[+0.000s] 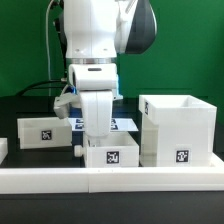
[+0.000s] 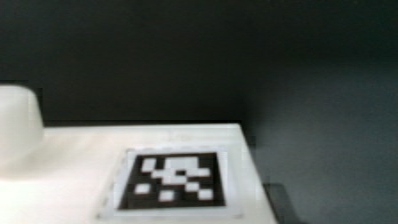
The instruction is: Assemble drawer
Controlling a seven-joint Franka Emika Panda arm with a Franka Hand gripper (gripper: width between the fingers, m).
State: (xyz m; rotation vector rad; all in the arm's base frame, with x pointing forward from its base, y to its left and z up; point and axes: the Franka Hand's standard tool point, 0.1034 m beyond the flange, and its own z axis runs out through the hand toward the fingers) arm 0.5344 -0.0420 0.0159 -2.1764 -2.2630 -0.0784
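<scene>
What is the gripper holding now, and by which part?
Cannot tell. The gripper is low at the middle tray, but neither view shows whether it has closed on it.

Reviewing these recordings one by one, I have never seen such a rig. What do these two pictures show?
A robot arm hangs over a table; its grasping end is the tool. One picture comes from a camera off the arm, the other from its wrist. On the table stand a small tray, a second tray below the tool, and a tall case, each tagged, behind a long rail. The blurry wrist picture shows a tagged white surface. Whether the tool holds anything cannot be told.
</scene>
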